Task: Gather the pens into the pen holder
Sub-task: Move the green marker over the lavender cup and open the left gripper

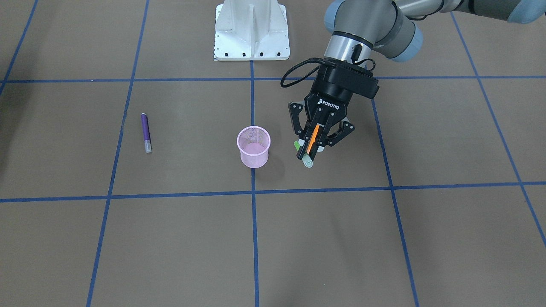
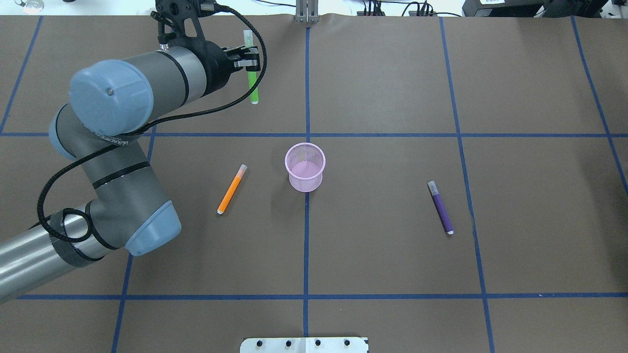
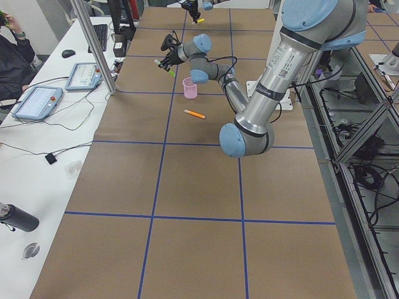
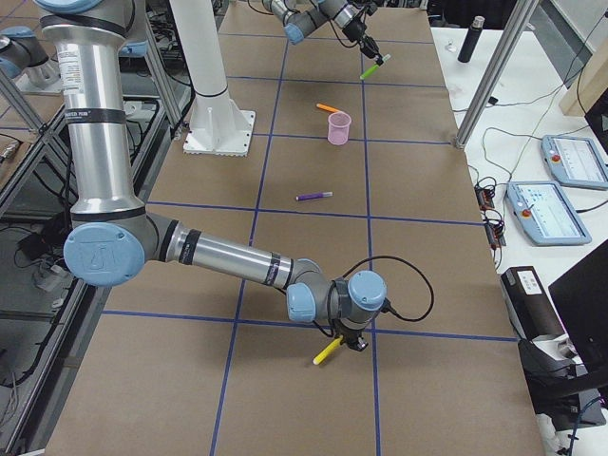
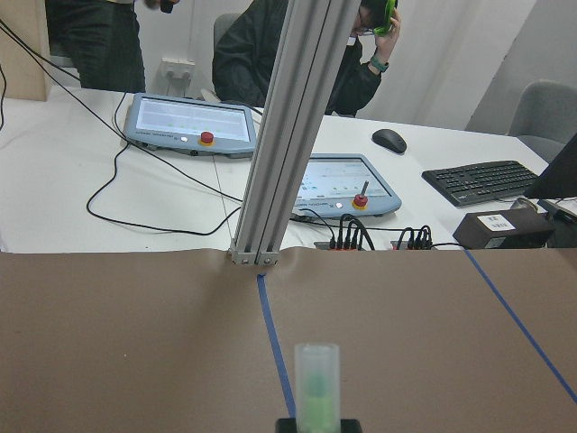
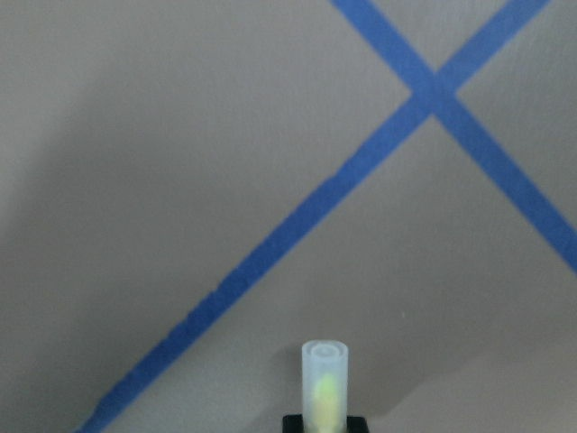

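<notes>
Overhead view, upper left: left end effector (image 2: 251, 58) is clamped on the green pen (image 2: 253, 88), gripping its upper half just below the cap. The pen is lifted above the counter (image 2: 392, 245), cap twd the top edge. Left of ctr: orange pen (image 2: 231, 189) lies flat and slanted, pale cap twd upper right, near the pen holder (image 2: 305, 182) but not touching. Ctr: the holder, a pink mesh cup, stands upright on a blue tape line (image 2: 306, 245). Right of ctr: purple pen (image 2: 441, 208) lies flat, cap twd upper left, well apart from the holder. Exterior right view, lower ctr: right end effector (image 4: 350, 344) is closed on the yellow pen (image 4: 326, 354), low over the counter, pen tilted.
</notes>
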### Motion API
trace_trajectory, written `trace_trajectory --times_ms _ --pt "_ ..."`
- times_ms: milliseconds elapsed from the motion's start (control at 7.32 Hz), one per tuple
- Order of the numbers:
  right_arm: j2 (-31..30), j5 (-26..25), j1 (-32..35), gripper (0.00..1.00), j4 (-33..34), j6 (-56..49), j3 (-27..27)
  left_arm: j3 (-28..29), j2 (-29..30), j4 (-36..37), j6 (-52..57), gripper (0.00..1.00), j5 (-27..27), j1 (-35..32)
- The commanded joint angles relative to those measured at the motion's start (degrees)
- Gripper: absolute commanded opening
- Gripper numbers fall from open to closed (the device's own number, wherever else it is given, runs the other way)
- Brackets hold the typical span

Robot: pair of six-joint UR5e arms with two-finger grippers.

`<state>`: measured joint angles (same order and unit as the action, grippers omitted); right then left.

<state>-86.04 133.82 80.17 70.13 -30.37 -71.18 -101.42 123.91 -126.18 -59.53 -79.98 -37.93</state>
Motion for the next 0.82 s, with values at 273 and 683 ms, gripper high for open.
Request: trace_trajectory --times_ms 273,683 --pt "0.96 7.85 0.34 0.00 -0.25 32.91 -11.06 0.69 1.07 -4.86 -0.50 0.00 10.70 12.24" --pt "1.84 7.77 -1.15 0.00 -0.35 45.64 -21.00 10.66 3.34 -12.04 -0.50 0.00 15.56 15.61"
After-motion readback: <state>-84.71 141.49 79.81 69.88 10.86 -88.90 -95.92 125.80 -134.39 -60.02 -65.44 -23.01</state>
